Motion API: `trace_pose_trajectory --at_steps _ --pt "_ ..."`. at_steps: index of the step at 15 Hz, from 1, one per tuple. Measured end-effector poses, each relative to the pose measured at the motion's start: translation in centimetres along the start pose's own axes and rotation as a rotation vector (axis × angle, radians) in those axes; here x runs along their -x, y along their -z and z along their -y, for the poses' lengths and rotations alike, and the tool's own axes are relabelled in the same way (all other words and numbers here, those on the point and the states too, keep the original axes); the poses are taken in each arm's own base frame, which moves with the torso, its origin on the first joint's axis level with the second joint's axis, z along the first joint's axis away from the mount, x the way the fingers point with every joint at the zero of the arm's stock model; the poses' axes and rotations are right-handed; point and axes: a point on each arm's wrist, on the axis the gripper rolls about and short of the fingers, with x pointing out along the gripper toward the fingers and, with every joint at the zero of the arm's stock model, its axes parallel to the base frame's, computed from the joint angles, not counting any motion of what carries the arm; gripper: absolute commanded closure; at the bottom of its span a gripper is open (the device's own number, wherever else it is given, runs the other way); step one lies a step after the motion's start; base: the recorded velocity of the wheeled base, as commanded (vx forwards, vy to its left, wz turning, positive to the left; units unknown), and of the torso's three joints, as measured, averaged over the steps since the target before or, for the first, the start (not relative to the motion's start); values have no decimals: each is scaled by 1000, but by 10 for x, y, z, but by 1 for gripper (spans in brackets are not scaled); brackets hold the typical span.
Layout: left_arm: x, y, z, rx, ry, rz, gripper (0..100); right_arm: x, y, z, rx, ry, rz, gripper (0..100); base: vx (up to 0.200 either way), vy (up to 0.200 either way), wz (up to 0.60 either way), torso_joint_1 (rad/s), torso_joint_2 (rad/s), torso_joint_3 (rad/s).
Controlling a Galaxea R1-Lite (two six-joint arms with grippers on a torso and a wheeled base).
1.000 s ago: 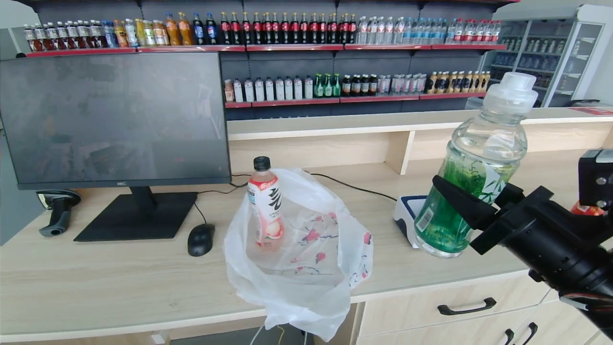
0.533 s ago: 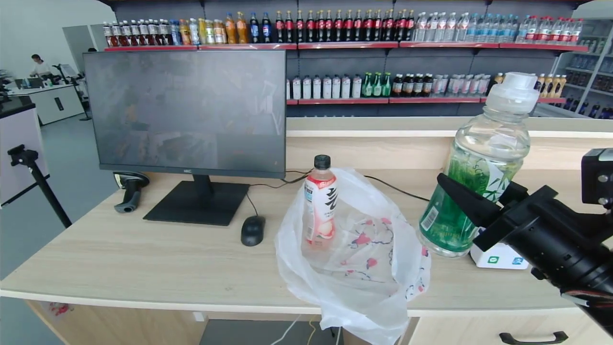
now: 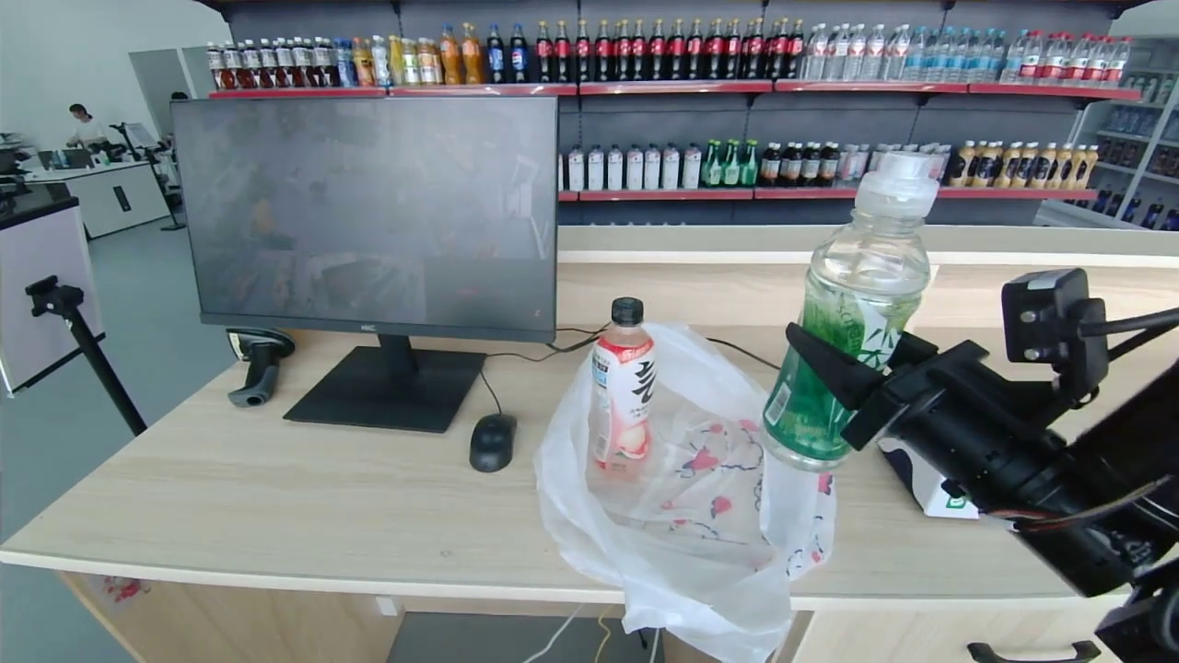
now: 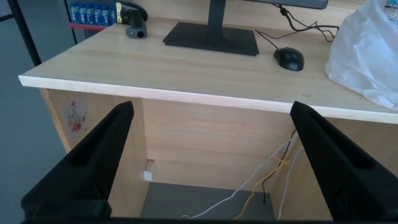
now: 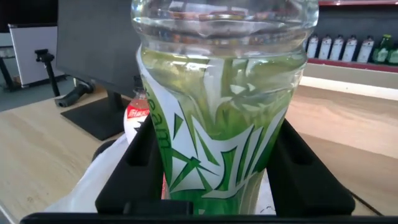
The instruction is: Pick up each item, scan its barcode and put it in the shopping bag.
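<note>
My right gripper [image 3: 852, 382] is shut on a clear bottle with a green label [image 3: 843, 345] and holds it upright above the right edge of the white shopping bag [image 3: 700, 516]. In the right wrist view the green-label bottle [image 5: 221, 124] stands between the black fingers [image 5: 146, 162]. A pink-label bottle with a black cap [image 3: 623, 391] stands upright inside the bag. A white barcode scanner box [image 3: 930, 479] sits on the counter behind my right arm. My left gripper [image 4: 208, 162] is open in front of the counter's front edge [image 4: 186, 93].
On the wooden counter [image 3: 276, 497] stand a dark monitor [image 3: 368, 212], a black mouse [image 3: 492, 441] and a handheld scanner [image 3: 256, 364]. Cables run behind the bag. Shelves of bottles [image 3: 737, 55] line the back wall. A tripod [image 3: 78, 350] stands at the left.
The head camera has swung left, shifting the whole scene. My right gripper has carried the green-label bottle left, from over the scanner box to above the bag's right edge.
</note>
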Motion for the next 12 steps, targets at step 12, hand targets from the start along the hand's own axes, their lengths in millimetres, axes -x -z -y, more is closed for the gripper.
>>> trace_pose_trajectory --at_steps 12 --pt "0 0 0 -1 0 0 0 -61 81 -11 -16 -78 -152 100 0 0 0 0 0 0"
